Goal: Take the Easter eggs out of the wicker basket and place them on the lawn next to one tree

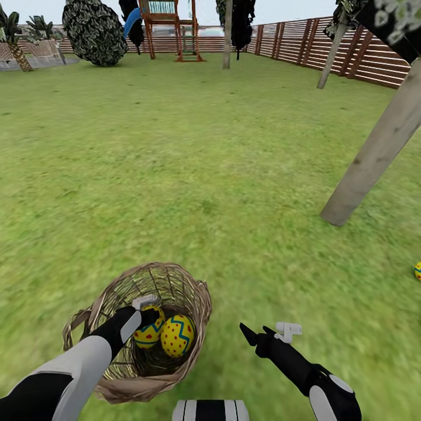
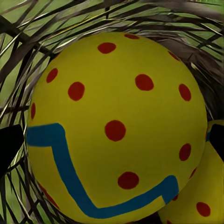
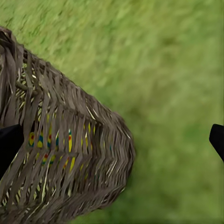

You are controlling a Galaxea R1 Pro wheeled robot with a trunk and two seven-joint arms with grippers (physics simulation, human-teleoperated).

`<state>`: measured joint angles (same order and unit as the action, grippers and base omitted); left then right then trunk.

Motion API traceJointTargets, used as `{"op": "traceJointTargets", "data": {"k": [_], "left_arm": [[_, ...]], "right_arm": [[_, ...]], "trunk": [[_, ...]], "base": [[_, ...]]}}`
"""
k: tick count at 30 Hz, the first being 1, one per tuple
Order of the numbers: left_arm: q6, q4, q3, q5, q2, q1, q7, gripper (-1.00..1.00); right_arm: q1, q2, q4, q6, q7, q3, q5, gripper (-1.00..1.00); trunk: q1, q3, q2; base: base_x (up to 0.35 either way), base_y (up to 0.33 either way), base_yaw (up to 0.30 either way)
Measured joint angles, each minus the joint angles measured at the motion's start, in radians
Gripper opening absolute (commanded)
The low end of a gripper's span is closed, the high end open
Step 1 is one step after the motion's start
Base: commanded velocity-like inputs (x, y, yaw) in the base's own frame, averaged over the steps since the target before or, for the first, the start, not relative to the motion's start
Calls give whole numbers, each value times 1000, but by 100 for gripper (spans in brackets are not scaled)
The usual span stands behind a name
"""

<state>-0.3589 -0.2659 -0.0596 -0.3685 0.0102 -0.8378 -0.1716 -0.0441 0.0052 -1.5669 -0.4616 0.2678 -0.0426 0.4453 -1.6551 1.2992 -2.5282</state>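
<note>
I am reaching my left claw (image 1: 147,316) down into the basket (image 1: 193,292) on the grass (image 1: 222,175); its woven wall is crowding all around. The claw is spread wide around one egg (image 2: 116,126), gripping nothing. A second egg (image 1: 177,335) is standing upright beside it. My right claw (image 1: 257,334) is hanging open and empty. A third egg (image 1: 417,270) is lying near the tree trunk (image 1: 374,158).

The wicker basket (image 1: 175,286) is open at the top, but its inside is crowded by two eggs (image 1: 177,335) and the left gripper (image 1: 149,316). Open lawn (image 1: 204,175) is left between the basket and the leaning tree trunk (image 1: 374,158).
</note>
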Motion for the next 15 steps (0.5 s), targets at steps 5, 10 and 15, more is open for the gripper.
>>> {"op": "traceJointTargets", "data": {"k": [5, 10, 15], "left_arm": [[0, 0, 0, 0, 0, 0, 0, 100], [0, 0, 0, 0, 0, 0, 1, 100], [0, 0, 0, 0, 0, 0, 2, 100]], "right_arm": [[0, 0, 0, 0, 0, 0, 0, 100], [0, 0, 0, 0, 0, 0, 0, 100], [0, 0, 0, 0, 0, 0, 0, 100]], "trunk": [[-2, 15, -1], [-2, 15, -1], [-2, 15, -1]], "base": [[0, 0, 0], [0, 0, 0], [0, 0, 0]]}}
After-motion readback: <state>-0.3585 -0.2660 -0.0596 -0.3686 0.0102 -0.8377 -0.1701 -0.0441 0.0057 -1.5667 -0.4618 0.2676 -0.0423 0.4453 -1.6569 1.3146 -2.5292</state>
